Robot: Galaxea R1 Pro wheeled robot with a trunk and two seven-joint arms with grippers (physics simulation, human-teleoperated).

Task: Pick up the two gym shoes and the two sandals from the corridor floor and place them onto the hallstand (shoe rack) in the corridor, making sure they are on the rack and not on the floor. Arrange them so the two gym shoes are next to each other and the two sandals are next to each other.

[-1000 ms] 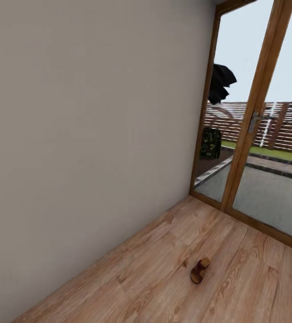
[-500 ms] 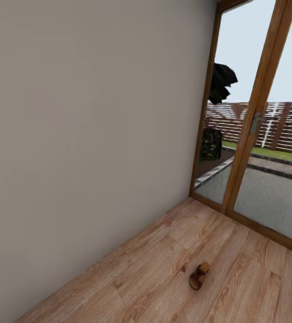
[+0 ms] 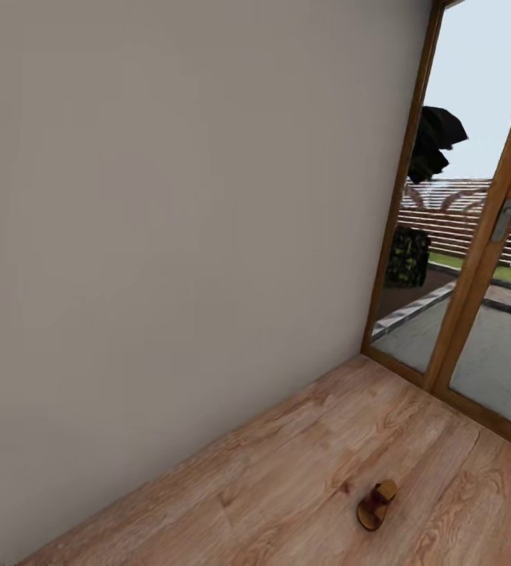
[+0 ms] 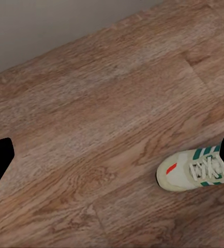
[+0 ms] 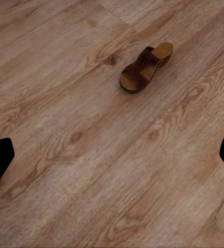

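**Turning in the corridor, one sandal ahead**

Since the earlier head pictures the whole view has swung, so the glass door (image 3: 476, 275) now sits further to the right and the sandal (image 3: 376, 505) appears lower and more to the right; we judge this as a turn of the camera, not a move of the sandal.

We see the sandal lying flat on the corridor floor (image 3: 287, 472), well apart from the grey wall (image 3: 169, 236); the right wrist view shows it too (image 5: 145, 67). A gym shoe (image 4: 197, 169) lies on the planks in the left wrist view.

Both grippers show just dark fingertips at the picture edges, far apart, so we judge both jaws wide and holding nothing.

To do this step well, we should finish turning, then drive closer and lower one arm straight over a shoe; approaching along its length should give a firmer hold.

We count one sandal and one gym shoe; the hallstand is not before us now.
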